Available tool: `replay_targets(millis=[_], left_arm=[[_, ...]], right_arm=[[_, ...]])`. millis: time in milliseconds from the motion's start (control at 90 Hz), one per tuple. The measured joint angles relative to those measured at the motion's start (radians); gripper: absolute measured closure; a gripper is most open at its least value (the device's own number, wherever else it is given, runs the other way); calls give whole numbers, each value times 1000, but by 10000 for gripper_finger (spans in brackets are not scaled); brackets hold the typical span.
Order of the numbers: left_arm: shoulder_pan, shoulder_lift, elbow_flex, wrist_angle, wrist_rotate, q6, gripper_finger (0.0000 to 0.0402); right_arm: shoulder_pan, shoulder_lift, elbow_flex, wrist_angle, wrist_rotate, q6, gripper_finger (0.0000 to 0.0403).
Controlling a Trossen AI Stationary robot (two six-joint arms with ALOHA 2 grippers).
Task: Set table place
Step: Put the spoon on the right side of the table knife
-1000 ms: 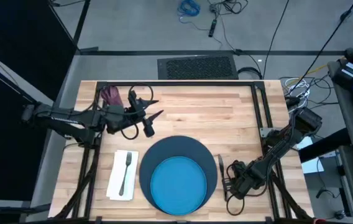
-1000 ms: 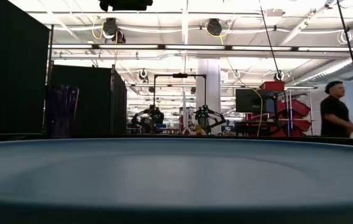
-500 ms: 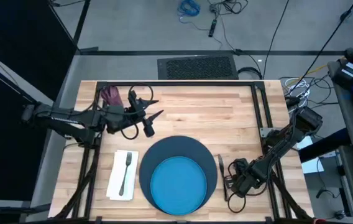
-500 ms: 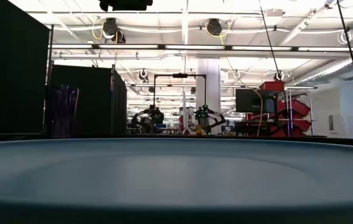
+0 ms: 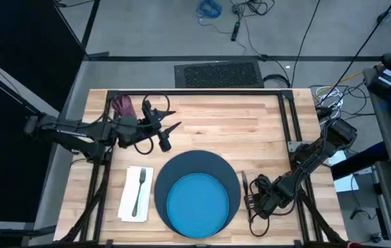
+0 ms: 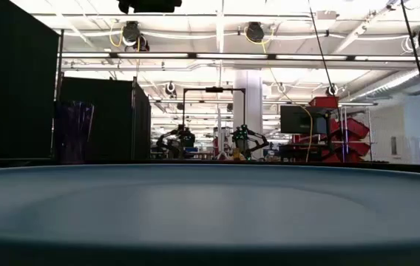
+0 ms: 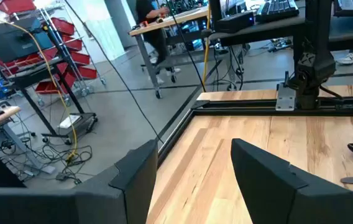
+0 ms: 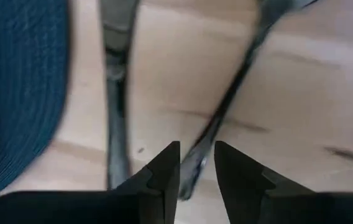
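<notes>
Right gripper [image 5: 253,202] sits low over the counter [image 5: 250,131] just to the right of the mat [image 5: 182,162], and against the high view a second ago it has shifted only slightly, a small creep toward the mat. In the low view a dark part of an arm now shows at the top right corner where only a sliver showed before, and the person in the room behind has gone from the picture. Right wrist view: the gripper [image 8: 197,149] has its fingers a narrow gap apart with bare wood between them, nothing clamped. The end of the spoon [image 8: 232,87] handle lies at that gap, and the knife [image 8: 115,93] lies between spoon and mat edge. Judgement: spoon looks set down and let go, so the cutlery on this side of the mat is probably placed. Plate [image 5: 197,201] is on the mat; napkin [image 5: 128,200] lies left of the mat with the fork [image 5: 139,189] on it. Cup [image 5: 121,105] stands well beyond the mat toward the far left corner, likely the remaining item to move. Left gripper [image 5: 170,120] hangs beyond the mat, near the cup, fingers spread wide and holding nothing; no shift noted. No brand, label or readable writing found in any view
</notes>
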Motion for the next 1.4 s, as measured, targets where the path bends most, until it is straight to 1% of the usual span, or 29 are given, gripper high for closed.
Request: replay_targets(millis=[122,333,522,678,1067,1267,1400], left_arm=[[0,0,0,0,0,0,212],[0,0,0,0,0,0,212],[0,0,0,0,0,0,212],[0,0,0,0,0,0,212],[0,0,0,-3,0,0,212],[0,0,0,-3,0,0,212],[0,0,0,-4,0,0,212]], right_arm=[[9,0,0,11,-5,12,319],[8,0,0,-63,-1,15,319],[-5,0,0,-73,5,4,319],[-27,0,0,-88,51,-9,319],[-49,0,0,-171,52,-27,319],[-53,1,0,-182,53,-33,319],[-53,24,0,-183,53,-33,319]])
